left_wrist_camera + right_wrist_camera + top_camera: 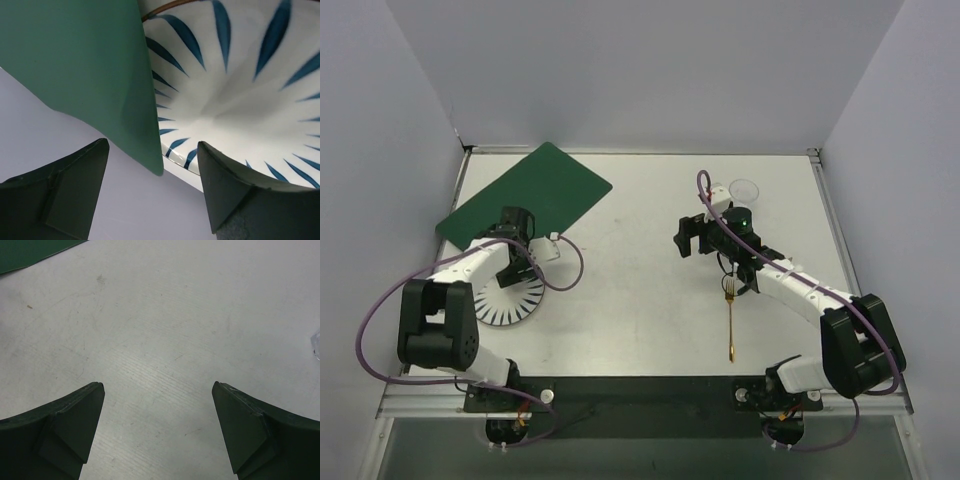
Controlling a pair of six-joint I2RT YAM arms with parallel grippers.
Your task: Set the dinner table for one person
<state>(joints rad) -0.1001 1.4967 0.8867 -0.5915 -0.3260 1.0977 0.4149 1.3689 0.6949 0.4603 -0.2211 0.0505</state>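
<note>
The white surface [640, 290] fills the whole walled bay ahead of both arm bases. It is rigid and fixed, by the look of it, so it is something to lay things on and not to grip. At its far left lies the dark green placemat [535, 190], set at an angle. It looks thin and bendy and is probably best pinched at an edge. The striped plate [510, 308] sits near the left arm. It seems glazed, slick and breakable, so the rim is the place to hold it. The gold fork [730, 318] lies flat at the near right, slim and hard to get under. A small clear cup [746, 188] stands at the far right.

The left arm is bent inward and low, its pincer [152, 147] spread apart and holding nothing. It points where the mat's edge crosses the plate rim — whether the two touch I cannot tell. The right arm reaches toward mid-surface, its pincer [157, 385] also apart over bare white.
</note>
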